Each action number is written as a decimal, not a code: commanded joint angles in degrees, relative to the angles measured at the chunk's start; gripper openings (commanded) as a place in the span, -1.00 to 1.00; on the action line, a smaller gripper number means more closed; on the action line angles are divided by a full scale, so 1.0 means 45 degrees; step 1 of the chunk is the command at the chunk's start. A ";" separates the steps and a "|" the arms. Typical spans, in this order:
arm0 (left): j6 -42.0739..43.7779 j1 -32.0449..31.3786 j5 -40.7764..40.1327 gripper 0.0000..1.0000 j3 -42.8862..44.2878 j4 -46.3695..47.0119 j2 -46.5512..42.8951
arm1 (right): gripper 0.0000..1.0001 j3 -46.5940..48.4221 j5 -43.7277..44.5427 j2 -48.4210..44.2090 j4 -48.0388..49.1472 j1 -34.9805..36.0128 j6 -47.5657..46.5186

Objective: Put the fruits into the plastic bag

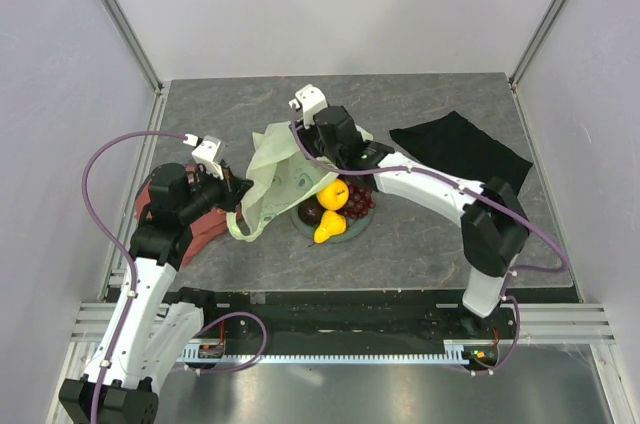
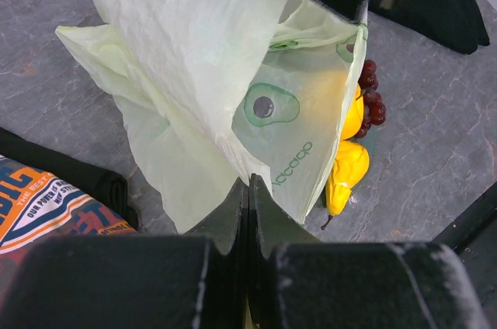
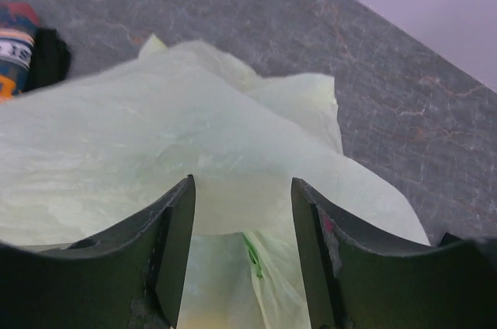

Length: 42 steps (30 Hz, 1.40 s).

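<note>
One plastic bag [image 2: 194,50], left fingers [image 2: 225,224] clamped on its edge, right fingers [image 3: 167,251] spread above it

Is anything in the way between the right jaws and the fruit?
Yes. The plastic bag spreads right under the right gripper, whose jaws are open, and its side covers part of the fruits.

Grey marbled tabletop [image 1: 420,239], pale walls [image 1: 330,4]

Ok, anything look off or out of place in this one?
Nothing spilled or damaged. One oddity: the bag sags crumpled over part of the plate, covering some fruits, its mouth visibly open. The left hand pinches its edge; the right hand is open above it.
</note>
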 commanded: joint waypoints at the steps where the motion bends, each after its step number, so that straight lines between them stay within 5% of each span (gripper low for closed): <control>1: 0.0085 -0.0017 0.0004 -0.97 0.0050 0.0448 -0.0014 | 0.18 0.0285 0.0209 0.0849 -0.1842 0.0111 -0.0549; 15: 0.0085 -0.0017 -0.0718 -0.97 0.0109 0.0233 0.0104 | 0.57 -0.2177 0.0933 -0.2255 -0.2329 0.0482 0.1424; 32: -0.0090 0.0003 -0.2086 -0.97 0.0441 0.0253 0.0046 | 0.67 -0.0539 0.1481 -0.0305 -0.4281 0.0307 0.2556; 35: -0.0110 0.0003 -0.2514 -0.97 0.0382 0.0312 -0.0150 | 0.37 0.0380 0.1287 0.0438 -0.4945 -0.0083 0.2790; 37: -0.0168 0.0003 -0.2963 -0.97 0.0402 0.0350 -0.0286 | -0.05 0.0673 0.0819 0.0634 -0.5045 -0.0318 0.2849; 39: -0.0324 0.0022 -0.3489 -0.97 0.0460 0.0370 -0.0248 | -0.75 0.0869 0.0953 0.0654 -0.5026 -0.0357 0.2831; 42: -0.0558 0.0139 -0.4540 -0.97 0.0693 0.0079 0.0025 | -1.00 0.1435 0.1771 0.0344 -0.5045 -0.0396 0.2597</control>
